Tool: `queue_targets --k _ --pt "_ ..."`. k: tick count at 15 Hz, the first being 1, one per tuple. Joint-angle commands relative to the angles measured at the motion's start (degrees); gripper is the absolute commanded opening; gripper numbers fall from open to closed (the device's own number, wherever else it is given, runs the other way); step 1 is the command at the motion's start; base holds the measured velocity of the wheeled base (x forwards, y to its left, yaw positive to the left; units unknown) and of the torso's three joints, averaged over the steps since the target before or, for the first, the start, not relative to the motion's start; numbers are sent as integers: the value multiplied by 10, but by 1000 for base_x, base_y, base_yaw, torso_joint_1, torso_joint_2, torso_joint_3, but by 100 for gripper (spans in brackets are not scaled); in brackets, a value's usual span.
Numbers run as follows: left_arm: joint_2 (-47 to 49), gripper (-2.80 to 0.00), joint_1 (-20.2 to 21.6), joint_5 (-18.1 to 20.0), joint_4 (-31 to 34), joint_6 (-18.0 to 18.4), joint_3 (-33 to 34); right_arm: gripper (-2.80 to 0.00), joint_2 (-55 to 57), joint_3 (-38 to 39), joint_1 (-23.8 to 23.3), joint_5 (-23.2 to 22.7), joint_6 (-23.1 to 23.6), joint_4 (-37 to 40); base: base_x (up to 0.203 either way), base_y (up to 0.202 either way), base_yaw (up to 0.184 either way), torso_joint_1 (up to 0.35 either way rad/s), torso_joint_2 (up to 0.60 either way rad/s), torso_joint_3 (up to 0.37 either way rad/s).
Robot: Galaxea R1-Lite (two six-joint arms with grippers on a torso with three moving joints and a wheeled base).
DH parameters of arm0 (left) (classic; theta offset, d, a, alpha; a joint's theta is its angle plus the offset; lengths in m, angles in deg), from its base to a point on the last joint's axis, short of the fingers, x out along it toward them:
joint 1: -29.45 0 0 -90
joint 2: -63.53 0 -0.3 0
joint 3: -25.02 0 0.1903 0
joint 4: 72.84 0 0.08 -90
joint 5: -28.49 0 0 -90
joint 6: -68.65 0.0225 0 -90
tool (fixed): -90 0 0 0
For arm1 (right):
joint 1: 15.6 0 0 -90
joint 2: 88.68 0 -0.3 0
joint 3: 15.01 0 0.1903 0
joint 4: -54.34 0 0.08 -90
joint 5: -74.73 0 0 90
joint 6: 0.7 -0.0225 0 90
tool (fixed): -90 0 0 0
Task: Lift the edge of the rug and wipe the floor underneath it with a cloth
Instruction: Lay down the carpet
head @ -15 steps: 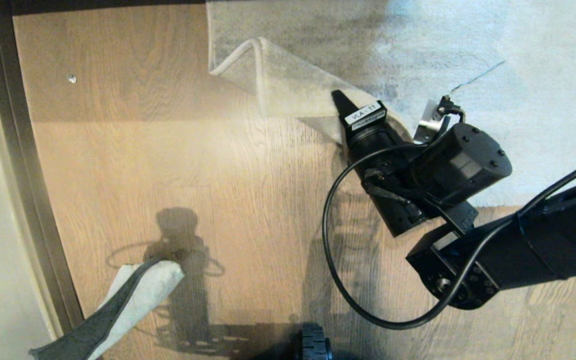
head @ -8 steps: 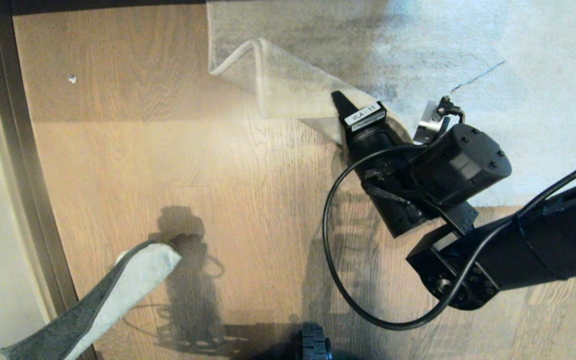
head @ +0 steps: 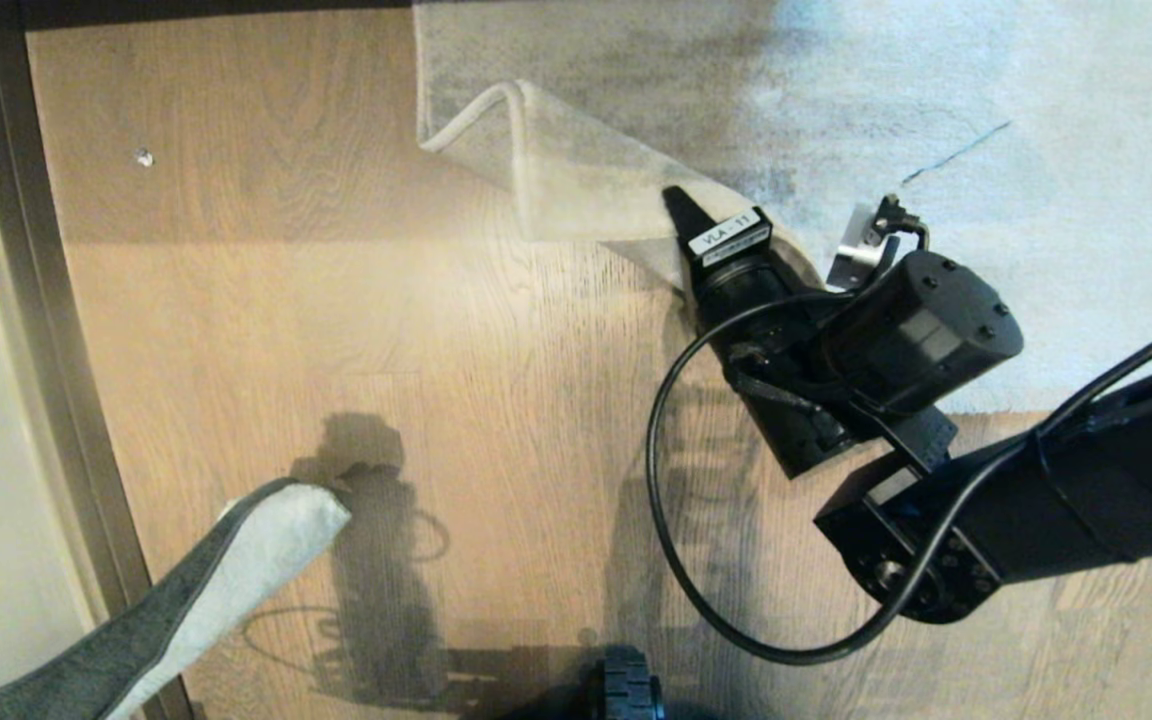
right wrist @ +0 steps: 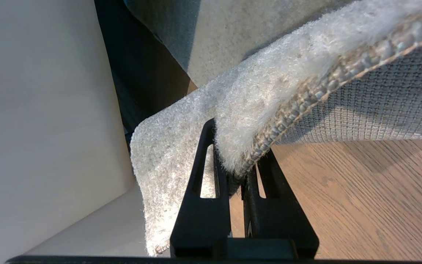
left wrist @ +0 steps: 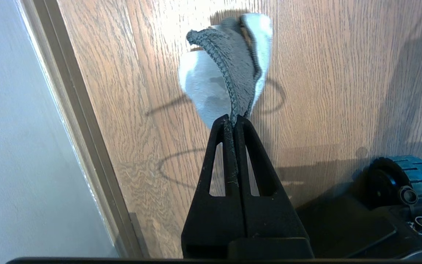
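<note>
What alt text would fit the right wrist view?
The right gripper is shut on the rug edge, holding it lifted and folded so its woven underside shows. Bare wood floor lies beneath.

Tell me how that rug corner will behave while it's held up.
Probably floppy: the rug corner bends and folds over where the right gripper pinches it. The woven backing suggests some body, so it likely sags in a curve. If released, it should drop onto the floor.
</note>
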Motion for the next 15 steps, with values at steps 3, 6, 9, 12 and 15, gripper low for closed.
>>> queue_targets --k 3,6,9,12,15 --pt "-3 -280 0 0 -1 0 0 -280 -15 1 1 -1 -3 -28 0 0 0 0 0 0" --pt "-3 -280 0 0 -1 0 0 -280 -32 0 2 -5 -3 -28 0 0 0 0 0 0" --pt "-3 -280 0 0 -1 0 0 -280 -47 2 1 -18 5 -26 0 0 0 0 0 0" --pt "-3 -280 0 0 -1 0 0 -280 -63 31 2 -22 19 -27 0 0 0 0 0 0" --pt "-3 -280 -1 0 -1 0 0 -280 -81 48 1 -21 19 -26 0 0 0 0 0 0"
